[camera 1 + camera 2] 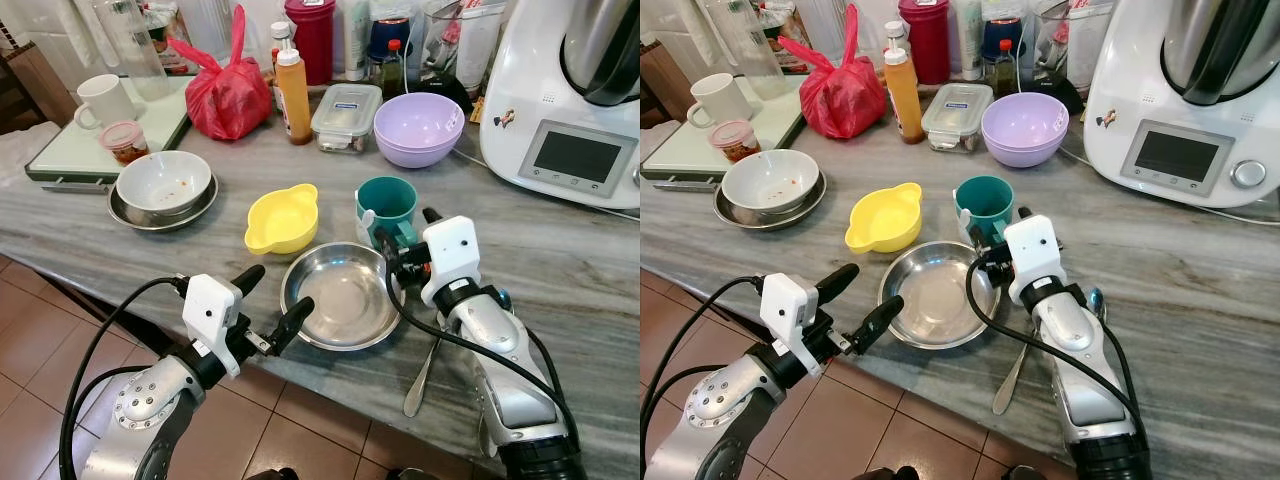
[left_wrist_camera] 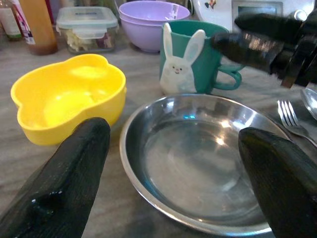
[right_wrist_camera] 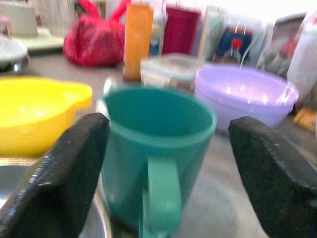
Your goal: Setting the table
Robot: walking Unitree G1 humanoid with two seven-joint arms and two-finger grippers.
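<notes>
Right claw (image 1: 400, 240): spread wide, nothing held, flanking the teal bunny mug (image 1: 386, 208) on the worktop (image 1: 560, 270). Left claw (image 1: 272, 300): released, beside the steel plate (image 1: 335, 297). Risk: a skewed close tips the mug onto the plate's rim.

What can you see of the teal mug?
The teal mug looks like plastic or glazed ceramic, with a white rabbit figure on one side and a loop handle. It stands upright and looks empty on the grey marbled counter, just behind the steel plate and beside the yellow bowl. The right gripper is open, its fingers on either side of the mug, not touching.
</notes>
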